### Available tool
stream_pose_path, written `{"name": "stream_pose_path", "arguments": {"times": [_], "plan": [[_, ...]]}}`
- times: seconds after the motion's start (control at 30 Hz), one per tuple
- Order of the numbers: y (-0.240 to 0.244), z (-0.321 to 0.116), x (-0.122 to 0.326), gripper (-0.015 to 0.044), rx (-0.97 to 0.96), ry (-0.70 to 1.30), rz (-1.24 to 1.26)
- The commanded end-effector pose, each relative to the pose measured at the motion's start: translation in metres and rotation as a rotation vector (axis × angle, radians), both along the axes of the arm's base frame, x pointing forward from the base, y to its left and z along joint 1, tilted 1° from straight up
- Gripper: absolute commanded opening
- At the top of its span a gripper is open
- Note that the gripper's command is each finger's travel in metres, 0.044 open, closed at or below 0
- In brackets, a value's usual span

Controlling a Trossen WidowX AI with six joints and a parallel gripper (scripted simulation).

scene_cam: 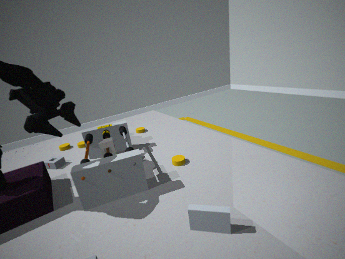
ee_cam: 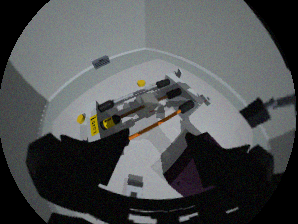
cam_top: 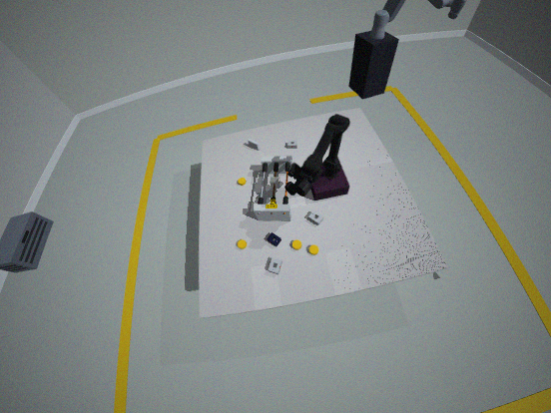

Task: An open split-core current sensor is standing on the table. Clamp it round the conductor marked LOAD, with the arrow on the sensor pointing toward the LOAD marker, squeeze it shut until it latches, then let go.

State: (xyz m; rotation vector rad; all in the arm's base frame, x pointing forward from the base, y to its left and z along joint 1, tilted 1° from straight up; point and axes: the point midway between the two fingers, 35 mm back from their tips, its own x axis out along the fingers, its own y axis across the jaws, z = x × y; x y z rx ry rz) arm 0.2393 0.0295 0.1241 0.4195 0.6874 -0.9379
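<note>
A light grey block, the sensor [cam_top: 275, 179] [scene_cam: 107, 145] [ee_cam: 146, 101], sits round the brown middle conductor [cam_top: 274, 191] [ee_cam: 133, 111] between the rack's two end panels. Whether it is latched and which way its arrow points cannot be told. The yellow marker [cam_top: 272, 205] [scene_cam: 104, 126] [ee_cam: 94, 125] is on one panel; its lettering is too small to read surely. A yellow-black band [scene_cam: 106, 132] [ee_cam: 108, 122] is at that end of the middle conductor. My gripper [scene_cam: 70, 131] [ee_cam: 158, 133] is open and empty, above the rack's orange-conductor side, clear of the sensor.
An orange conductor [cam_top: 286, 181] [scene_cam: 87, 151] [ee_cam: 160, 123] and a grey conductor [scene_cam: 125, 140] flank the middle one. The purple base block [cam_top: 330, 185] stands beside the rack. Yellow discs [cam_top: 296, 244] [scene_cam: 178, 160], a navy block [cam_top: 274, 239] and small grey blocks [cam_top: 314, 217] lie around.
</note>
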Motion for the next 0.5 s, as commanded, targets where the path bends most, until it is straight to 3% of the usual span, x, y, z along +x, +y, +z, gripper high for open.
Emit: {"name": "stream_pose_path", "arguments": {"times": [0.0,0.3,0.43,0.47], "plan": [[0.001,0.000,0.000,0.0440,0.009,0.001,-0.004],[0.000,0.000,0.001,0.0440,0.016,0.004,-0.013],[-0.012,0.001,0.018,0.0440,0.164,0.057,-0.191],[-0.003,-0.002,0.005,0.0440,0.065,0.038,-0.067]]}}
